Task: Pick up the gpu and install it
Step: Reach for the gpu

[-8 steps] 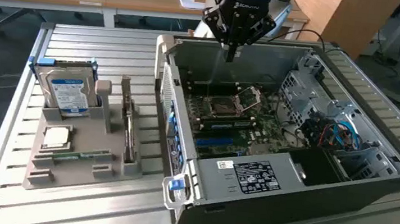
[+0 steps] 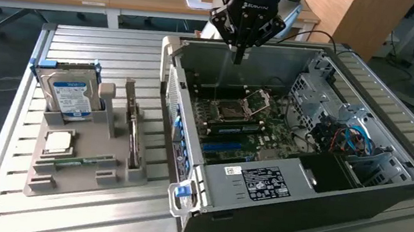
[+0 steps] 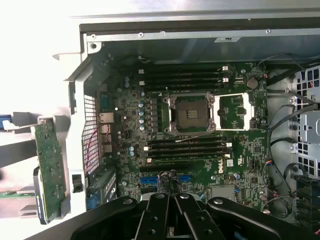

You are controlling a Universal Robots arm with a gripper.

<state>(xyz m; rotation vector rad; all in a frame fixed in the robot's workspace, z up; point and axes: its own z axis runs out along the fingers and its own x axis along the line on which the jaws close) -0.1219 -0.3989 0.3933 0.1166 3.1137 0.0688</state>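
Your gripper point(image 2: 239, 56) hangs over the open computer case point(image 2: 312, 216), fingers pinched together and holding nothing. The exterior view shows the gpu point(image 2: 134, 137) standing on edge in the grey tray point(image 2: 66, 185), well off to the gripper's side, outside the case. The wrist view shows the motherboard point(image 3: 240, 165) directly beneath the fingers.

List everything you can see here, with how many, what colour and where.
open metal computer case: 1, grey, lying on the slatted metal table
motherboard: 1, green, inside the case
plastic parts holder: 1, grey, exterior view's left of the case
metal hard drive with blue label: 1, silver, upright in the holder
thin gpu card with silver bracket: 1, green, on edge in the holder, nearest the case
narrow memory stick: 1, green, flat in the holder
tool: 1, black, shut, empty, above the open case
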